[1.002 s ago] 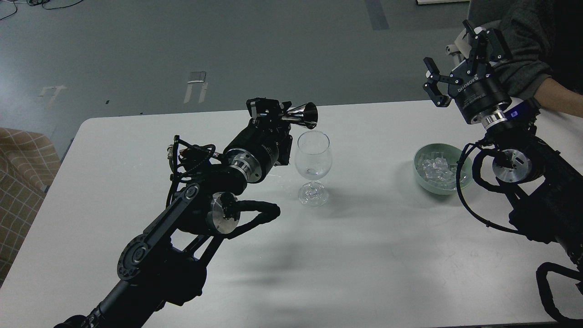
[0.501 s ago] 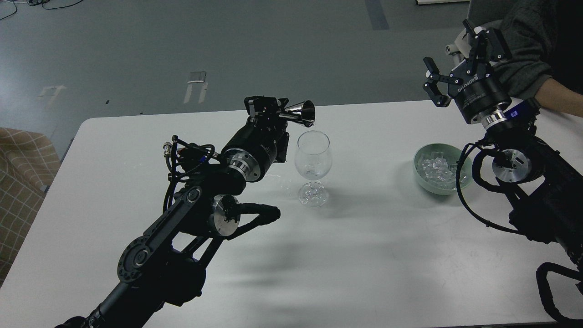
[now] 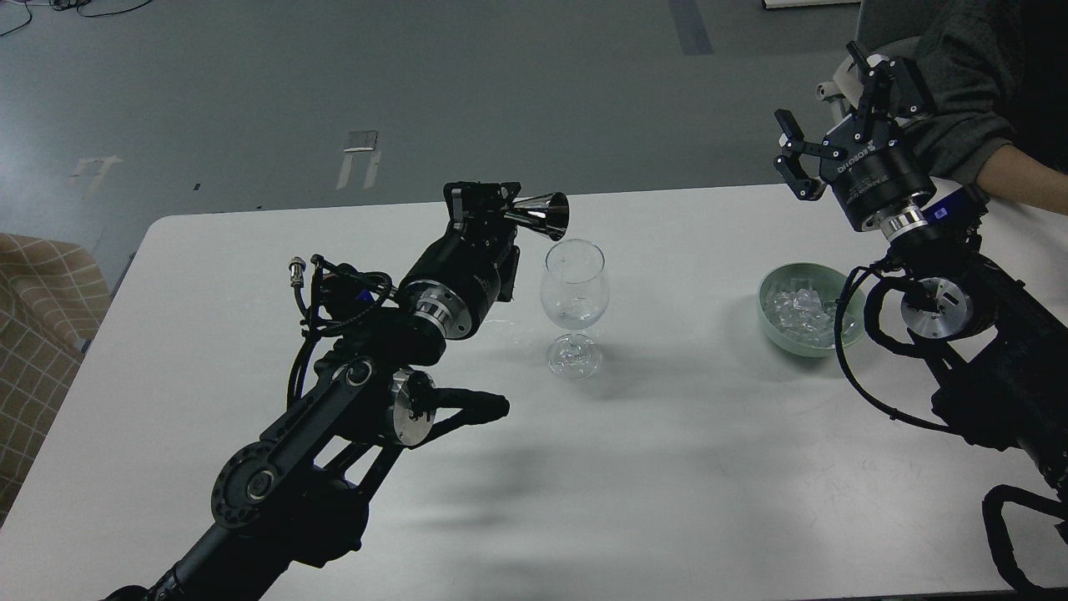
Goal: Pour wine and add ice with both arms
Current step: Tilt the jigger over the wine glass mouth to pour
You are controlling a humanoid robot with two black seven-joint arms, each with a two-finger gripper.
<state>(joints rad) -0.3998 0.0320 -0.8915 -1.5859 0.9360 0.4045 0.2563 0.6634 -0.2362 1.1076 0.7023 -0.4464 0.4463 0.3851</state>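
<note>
- Two black arms are working over the white table (image 3: 250, 250); the left gripper (image 3: 482, 204) is clamping its fingers on a shiny conical metal jigger (image 3: 542, 214).
- Compared with a second ago, the jigger is drawing back leftward from over the rim and tipping further mouth-down, so pouring is likely still going on.
- Standing mid-table, the clear stemmed wine glass (image 3: 573, 288) is holding only a trace of colourless wine (image 3: 571, 315) at its bottom.
- Waiting on the right, the pale green bowl (image 3: 772, 325) is carrying the clear ice cubes (image 3: 801, 307), none yet in the glass.
- Hovering beyond the bowl, the right gripper (image 3: 826, 125) is spreading its fingers wide, holding nothing.
</note>
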